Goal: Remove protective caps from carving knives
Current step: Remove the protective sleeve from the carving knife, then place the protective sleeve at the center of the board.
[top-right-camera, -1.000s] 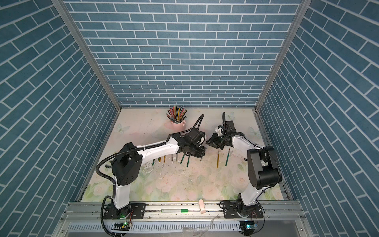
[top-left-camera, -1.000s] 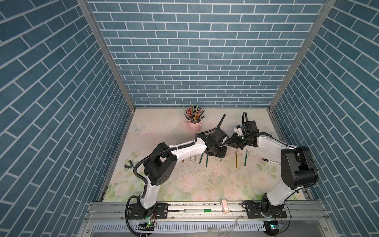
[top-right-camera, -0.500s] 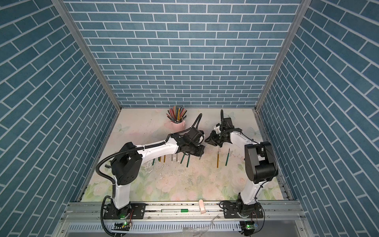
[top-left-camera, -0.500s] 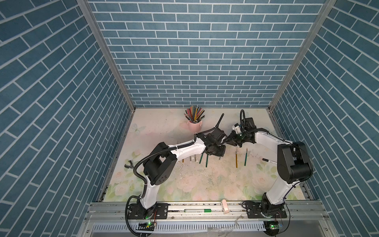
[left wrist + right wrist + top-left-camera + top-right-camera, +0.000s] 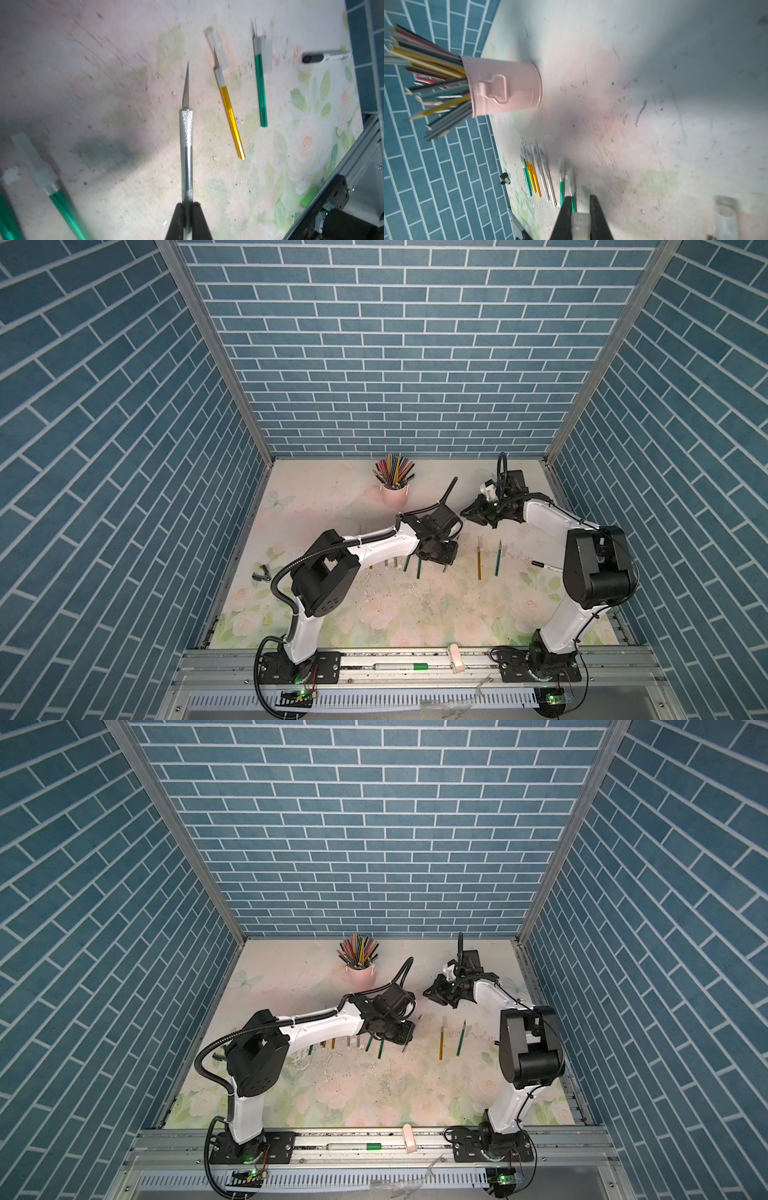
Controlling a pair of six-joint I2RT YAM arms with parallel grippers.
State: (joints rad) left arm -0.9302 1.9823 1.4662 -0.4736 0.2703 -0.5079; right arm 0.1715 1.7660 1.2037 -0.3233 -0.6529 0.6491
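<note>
Left gripper (image 5: 187,204) is clamping the silver knife (image 5: 186,133) by its handle above the table (image 5: 104,62), blade bare. Right gripper (image 5: 580,197) is pinching the cap (image 5: 580,224) and pulling away; a second ago both grippers were meeting. I am judging this knife done, with capped green knives (image 5: 561,187) waiting.

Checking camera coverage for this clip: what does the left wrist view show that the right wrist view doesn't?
Left wrist only: the left gripper shut on a silver knife, blade bare; a black-capped marker. Right wrist only: the right gripper shut on a cap; a pink cup of pencils. Both: capped green knives on the table.
</note>
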